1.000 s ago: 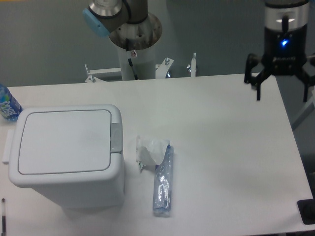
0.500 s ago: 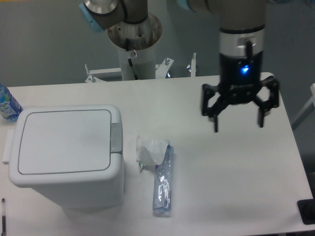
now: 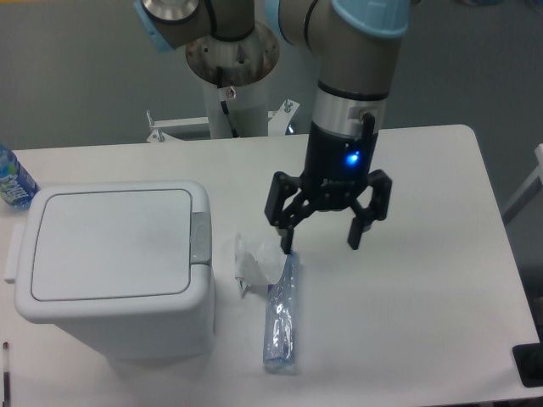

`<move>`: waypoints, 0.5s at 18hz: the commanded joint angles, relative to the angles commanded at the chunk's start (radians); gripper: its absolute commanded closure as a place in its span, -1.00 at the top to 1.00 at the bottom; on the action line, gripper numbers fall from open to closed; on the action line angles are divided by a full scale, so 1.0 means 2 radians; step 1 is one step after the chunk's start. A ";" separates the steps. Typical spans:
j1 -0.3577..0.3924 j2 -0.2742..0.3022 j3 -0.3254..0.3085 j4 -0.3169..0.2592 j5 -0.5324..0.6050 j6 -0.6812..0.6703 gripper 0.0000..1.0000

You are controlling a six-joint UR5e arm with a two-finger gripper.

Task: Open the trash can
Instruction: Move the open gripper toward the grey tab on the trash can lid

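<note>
The trash can (image 3: 114, 263) is a large white bin at the left of the table. Its flat lid (image 3: 110, 242) is shut. A small grey push-button tab (image 3: 200, 238) sits at the lid's right edge. My gripper (image 3: 321, 246) is open and empty, fingers pointing down, above the table's middle. It is to the right of the bin, well apart from the tab, with its left fingertip (image 3: 288, 246) just above the top end of a clear bottle.
A crumpled white tissue (image 3: 256, 259) and a clear plastic bottle (image 3: 281, 314) lie just right of the bin. A blue-labelled bottle (image 3: 12, 178) pokes in at the left edge. The arm's base column (image 3: 231, 76) stands behind the table. A dark object (image 3: 528, 365) sits at the bottom right corner.
My gripper has moved steadily left from the table's far right edge to its middle and come lower, staying open. The bin, tissue and bottle have not moved.
</note>
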 joint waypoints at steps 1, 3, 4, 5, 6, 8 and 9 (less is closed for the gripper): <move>0.000 0.002 -0.003 0.000 -0.008 -0.001 1.00; 0.000 0.011 -0.015 0.000 -0.020 -0.002 1.00; 0.000 0.017 -0.022 0.001 -0.025 -0.004 1.00; 0.000 0.019 -0.027 0.002 -0.028 -0.010 1.00; 0.000 0.021 -0.028 0.002 -0.027 -0.015 1.00; -0.008 0.021 -0.028 0.002 -0.024 -0.018 1.00; -0.011 0.021 -0.030 0.002 -0.023 -0.018 1.00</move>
